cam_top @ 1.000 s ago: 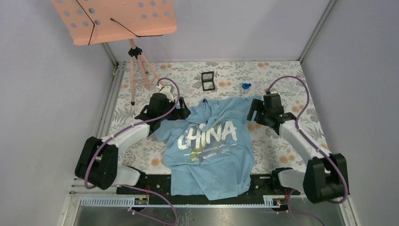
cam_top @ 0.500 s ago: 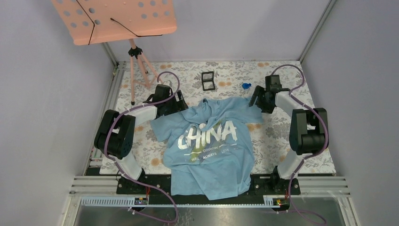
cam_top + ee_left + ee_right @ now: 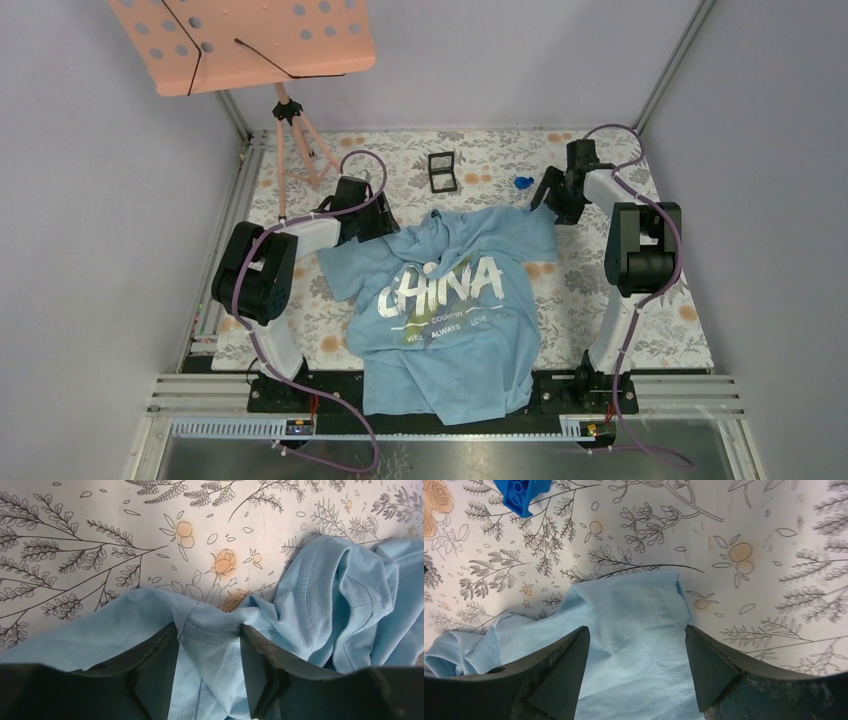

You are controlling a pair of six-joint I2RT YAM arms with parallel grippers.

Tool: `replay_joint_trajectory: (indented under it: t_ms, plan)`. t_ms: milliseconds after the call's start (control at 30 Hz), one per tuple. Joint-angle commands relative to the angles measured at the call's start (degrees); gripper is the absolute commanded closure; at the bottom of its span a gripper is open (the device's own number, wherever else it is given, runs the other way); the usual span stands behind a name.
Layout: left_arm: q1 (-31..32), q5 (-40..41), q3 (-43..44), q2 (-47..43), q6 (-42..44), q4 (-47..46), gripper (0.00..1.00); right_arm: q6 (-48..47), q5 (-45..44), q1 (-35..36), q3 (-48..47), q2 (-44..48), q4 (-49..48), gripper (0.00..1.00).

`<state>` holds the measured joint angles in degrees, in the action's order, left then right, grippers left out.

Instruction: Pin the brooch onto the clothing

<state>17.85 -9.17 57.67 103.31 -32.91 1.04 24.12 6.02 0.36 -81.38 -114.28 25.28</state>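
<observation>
On the floral-patterned bench [image 3: 580,312] the light blue "CHINA" T-shirt [image 3: 450,310] lies spread out, and both arms have drawn back and come down at its shoulders, the left gripper [image 3: 208,636] narrowing its fingers around a sleeve fold, the right gripper [image 3: 636,636] wide apart over the other sleeve, which suggests smoothing rather than pinning; the small brooch shows nowhere.

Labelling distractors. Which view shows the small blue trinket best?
Right wrist: the blue trinket sits large in the top-left corner, its round studs readable, though the frame edge crops it. Top external shows the trinket whole but only as a tiny speck past the T-shirt's far edge. Left wrist doesn't show it.
</observation>
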Motion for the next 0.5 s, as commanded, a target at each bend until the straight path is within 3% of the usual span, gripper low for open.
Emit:
replay_joint_trajectory:
  t_ms: [0,100,167,267,467]
  plan:
    - [-0.2,-1.2,3.3,1.4,0.3,0.4,0.53,0.6,3.5,0.0,-3.8,-2.1,3.3,0.25]
    - [-0.3,-1.2,4.1,1.9,0.4,0.5,0.64,0.0,3.4,0.0,-4.0,-2.3,3.6,0.28]
    - [-0.4,-1.2,4.4,2.0,0.3,0.5,0.71,-0.6,3.4,0.1,-4.7,-3.1,3.8,0.36]
    - [-0.7,-1.4,4.6,2.0,0.4,0.5,0.75,-1.1,3.4,0.1,-6.5,-4.3,5.4,0.46]
    - [-1.4,-1.2,4.6,1.0,0.7,0.6,0.84,-1.1,4.2,0.0,-8.1,-5.4,5.7,0.81]
